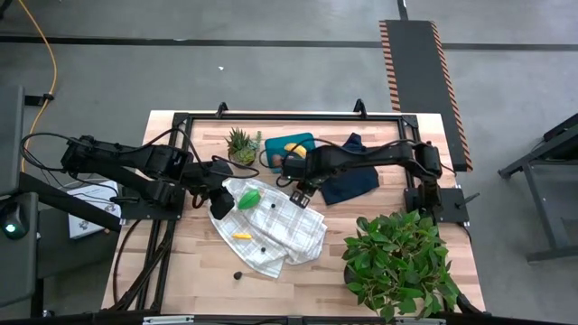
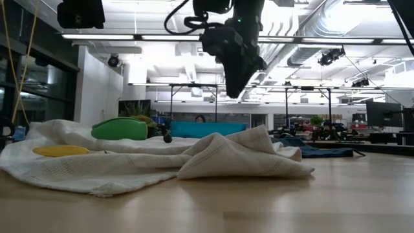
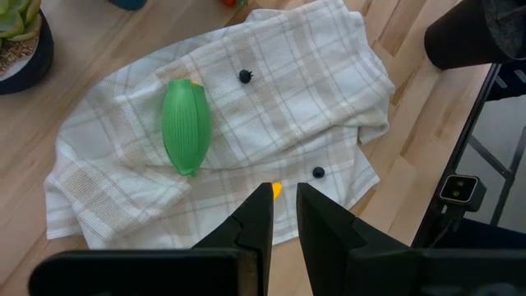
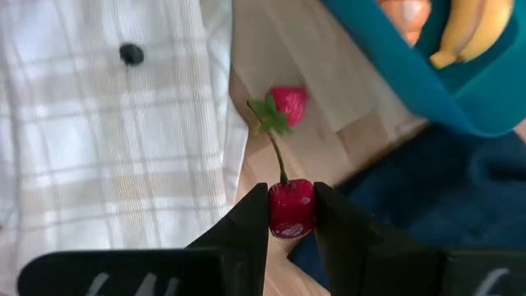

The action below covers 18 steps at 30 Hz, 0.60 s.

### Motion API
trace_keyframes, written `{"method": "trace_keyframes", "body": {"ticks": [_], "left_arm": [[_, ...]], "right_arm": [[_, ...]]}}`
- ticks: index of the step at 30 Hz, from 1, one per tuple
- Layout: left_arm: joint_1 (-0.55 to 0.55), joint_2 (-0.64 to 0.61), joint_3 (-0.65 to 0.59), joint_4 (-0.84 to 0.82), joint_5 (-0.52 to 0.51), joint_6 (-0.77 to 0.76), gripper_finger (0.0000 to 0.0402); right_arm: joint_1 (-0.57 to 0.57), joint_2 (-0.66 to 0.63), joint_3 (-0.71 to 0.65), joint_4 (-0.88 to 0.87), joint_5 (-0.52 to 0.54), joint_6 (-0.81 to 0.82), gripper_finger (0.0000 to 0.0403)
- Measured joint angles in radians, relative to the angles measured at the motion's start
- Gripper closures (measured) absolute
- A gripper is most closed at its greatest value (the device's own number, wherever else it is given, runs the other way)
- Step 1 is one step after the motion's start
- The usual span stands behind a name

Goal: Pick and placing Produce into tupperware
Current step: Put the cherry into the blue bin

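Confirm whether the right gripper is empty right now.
No: in the right wrist view the right gripper is shut on a red cherry, its green stem sticking out beyond the fingers.

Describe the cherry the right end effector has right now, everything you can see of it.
The cherry is small, round, glossy and dark red, plastic-looking, with a thin green stem rising from its top. It is pinched on both sides between the dark fingers of the right end effector, held in the air above bare wood beside the white checked cloth. Nothing else touches it. Below lie a red strawberry on the table and the teal tupperware farther on.
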Motion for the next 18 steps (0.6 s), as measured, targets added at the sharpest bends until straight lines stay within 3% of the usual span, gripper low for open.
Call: {"method": "trace_keyframes", "body": {"ticks": [18], "left_arm": [[0.0,0.0,0.0,0.0,0.007,0.017,0.0355]], "right_arm": [[-0.013,0.0,0.171,-0.073,-0.004,-0.005,0.0329]]}}
